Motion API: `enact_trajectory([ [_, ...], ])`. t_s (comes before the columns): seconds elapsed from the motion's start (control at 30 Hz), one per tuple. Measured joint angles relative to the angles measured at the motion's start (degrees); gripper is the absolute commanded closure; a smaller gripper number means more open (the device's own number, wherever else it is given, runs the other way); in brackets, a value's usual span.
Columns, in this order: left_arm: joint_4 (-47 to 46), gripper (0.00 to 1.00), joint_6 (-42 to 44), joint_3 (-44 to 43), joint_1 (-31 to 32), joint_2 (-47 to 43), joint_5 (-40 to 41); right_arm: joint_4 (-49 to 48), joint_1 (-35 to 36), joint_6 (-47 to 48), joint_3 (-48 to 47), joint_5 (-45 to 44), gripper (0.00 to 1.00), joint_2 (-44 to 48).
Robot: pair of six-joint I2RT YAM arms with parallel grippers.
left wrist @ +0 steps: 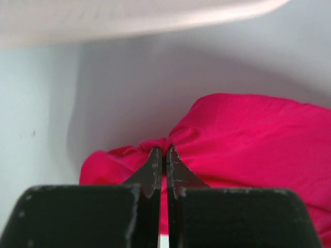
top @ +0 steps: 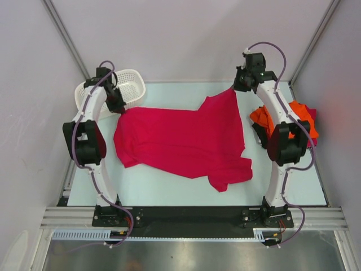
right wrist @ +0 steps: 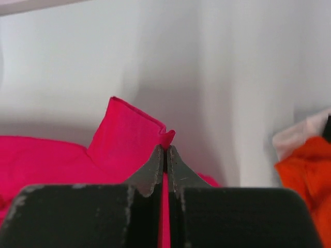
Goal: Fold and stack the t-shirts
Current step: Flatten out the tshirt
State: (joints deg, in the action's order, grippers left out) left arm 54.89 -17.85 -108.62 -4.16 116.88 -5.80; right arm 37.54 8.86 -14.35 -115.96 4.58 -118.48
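Note:
A crimson t-shirt [top: 180,141] lies spread across the middle of the table. My left gripper [top: 120,108] is shut on its far left corner, next to the basket; in the left wrist view the cloth [left wrist: 248,139] bunches at my closed fingertips [left wrist: 163,151]. My right gripper [top: 236,88] is shut on the shirt's far right corner and lifts it a little; the right wrist view shows that corner [right wrist: 129,139] pinched between the tips [right wrist: 166,149]. A bright orange t-shirt [top: 293,116] lies crumpled at the right, partly hidden by my right arm, and shows in the right wrist view [right wrist: 307,170].
A white mesh basket [top: 127,84] stands at the far left corner, just behind my left gripper. White walls close in the table on three sides. A bit of crimson cloth [top: 312,114] shows beside the orange shirt.

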Motion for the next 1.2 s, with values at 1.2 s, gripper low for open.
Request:
enact_trajectory([
  [1.2, -3.9, 1.0, -6.0, 13.0, -3.9, -14.8, -4.0, 11.0, 3.1, -9.0, 18.5, -1.3, 1.0, 22.1],
])
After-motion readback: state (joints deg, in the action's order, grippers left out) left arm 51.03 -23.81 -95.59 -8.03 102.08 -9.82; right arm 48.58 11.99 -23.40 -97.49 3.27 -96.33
